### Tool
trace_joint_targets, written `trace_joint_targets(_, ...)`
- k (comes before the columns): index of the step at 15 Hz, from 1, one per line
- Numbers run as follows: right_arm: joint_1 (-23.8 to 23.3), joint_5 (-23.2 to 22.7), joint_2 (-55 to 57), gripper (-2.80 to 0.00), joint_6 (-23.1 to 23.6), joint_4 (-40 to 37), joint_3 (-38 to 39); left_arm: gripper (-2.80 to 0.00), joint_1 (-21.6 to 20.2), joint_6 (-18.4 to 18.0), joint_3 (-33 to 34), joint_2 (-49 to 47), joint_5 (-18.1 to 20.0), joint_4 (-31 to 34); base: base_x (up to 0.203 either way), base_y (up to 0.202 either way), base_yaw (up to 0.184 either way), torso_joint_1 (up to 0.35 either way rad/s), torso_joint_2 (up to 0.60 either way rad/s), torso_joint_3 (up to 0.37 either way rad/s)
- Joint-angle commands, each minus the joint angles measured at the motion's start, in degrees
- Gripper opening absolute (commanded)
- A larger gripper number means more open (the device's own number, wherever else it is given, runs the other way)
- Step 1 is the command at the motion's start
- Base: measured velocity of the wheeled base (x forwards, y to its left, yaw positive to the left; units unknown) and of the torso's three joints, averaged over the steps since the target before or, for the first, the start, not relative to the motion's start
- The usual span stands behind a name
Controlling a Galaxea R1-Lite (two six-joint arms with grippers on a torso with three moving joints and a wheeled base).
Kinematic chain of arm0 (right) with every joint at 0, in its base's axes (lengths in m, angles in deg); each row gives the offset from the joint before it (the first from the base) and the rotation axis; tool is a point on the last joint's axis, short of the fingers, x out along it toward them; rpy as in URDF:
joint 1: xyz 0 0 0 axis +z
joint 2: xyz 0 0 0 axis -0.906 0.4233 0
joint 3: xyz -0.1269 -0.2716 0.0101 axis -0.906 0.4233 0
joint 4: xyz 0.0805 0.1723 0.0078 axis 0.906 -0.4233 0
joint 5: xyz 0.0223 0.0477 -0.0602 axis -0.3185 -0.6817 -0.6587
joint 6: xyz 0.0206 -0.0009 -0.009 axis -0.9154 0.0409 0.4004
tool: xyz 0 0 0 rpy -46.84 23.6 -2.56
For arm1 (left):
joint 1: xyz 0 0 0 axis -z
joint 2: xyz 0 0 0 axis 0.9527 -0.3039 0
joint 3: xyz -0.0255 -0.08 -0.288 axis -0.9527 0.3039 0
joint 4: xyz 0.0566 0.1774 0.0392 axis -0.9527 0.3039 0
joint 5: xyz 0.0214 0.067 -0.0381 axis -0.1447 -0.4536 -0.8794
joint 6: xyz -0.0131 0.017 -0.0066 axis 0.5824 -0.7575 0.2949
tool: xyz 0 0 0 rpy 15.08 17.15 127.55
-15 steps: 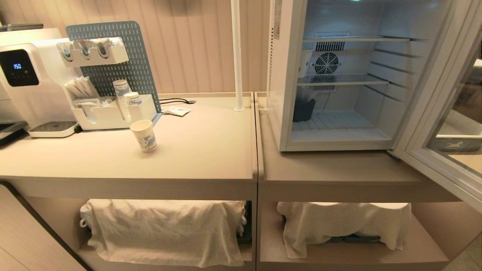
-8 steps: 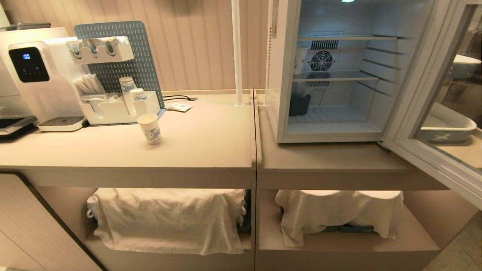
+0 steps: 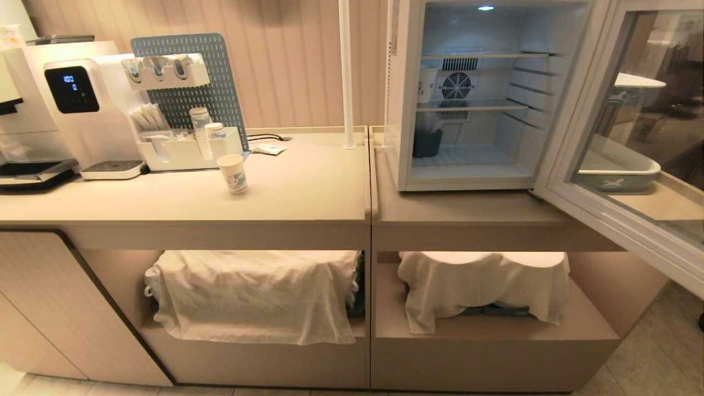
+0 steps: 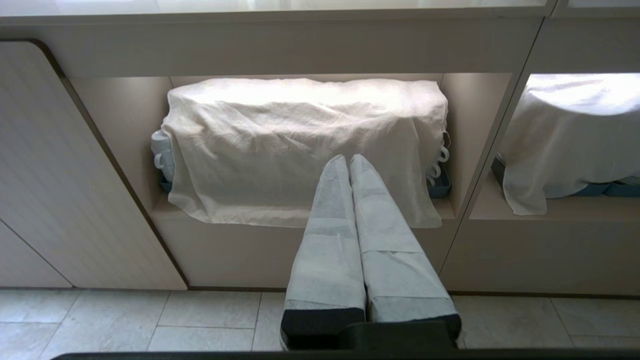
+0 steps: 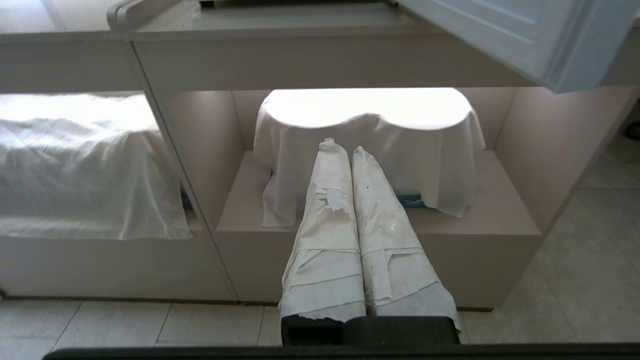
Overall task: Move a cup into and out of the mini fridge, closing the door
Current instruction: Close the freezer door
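The cup (image 3: 233, 173), white paper with a blue print, stands upright on the left counter in front of a white organiser. The mini fridge (image 3: 404, 99) sits on the right counter, lit inside, a white paper cup at the left of its middle shelf, a dark bin in its lower left corner. Its door (image 3: 577, 132) hangs wide open to the right. Neither arm shows in the head view. My left gripper (image 4: 348, 159) is shut and empty, low, facing the cloth-covered left shelf. My right gripper (image 5: 344, 149) is shut and empty, low before the right shelf, under the door's edge (image 5: 500, 35).
A white coffee machine (image 3: 82, 110) and an organiser (image 3: 187, 151) with stacked cups and a pegboard stand at the back left. A white pole (image 3: 346, 77) rises between counters. White cloths (image 3: 253, 291) (image 3: 484, 283) drape crockery on the lower shelves. Tiled floor lies below.
The whole scene has shrunk and shifted in the head view: the camera has backed away from the counter. The cup, fridge and door keep their places. No arm moved.
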Motion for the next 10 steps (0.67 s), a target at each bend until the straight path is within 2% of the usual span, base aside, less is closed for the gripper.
trace_joint_targets(1, 0.0, 0.1, 0.1, -2.8, 0.0, -0.2, -0.1, -2.8, 0.0, -0.1, 0.0, -0.1, 0.0, 0.0, 0.0, 0.0, 0.0, 0.0, 0.0, 0.0)
trace_joint_targets(8, 0.0, 0.2, 0.0, -2.8, -0.5, 0.0, 0.0, -2.8, 0.0, -0.4, 0.0, -0.1, 0.0, -0.1, 0.0, 0.0, 0.0, 0.0, 0.0, 0.0)
trace_joint_targets(10, 0.0, 0.2, 0.3, -2.8, 0.0, 0.0, -2.6, -2.8, 0.0, 0.0, 0.0, -0.1, 0.0, -0.1, 0.0, 0.0, 0.0, 0.0, 0.0, 0.0)
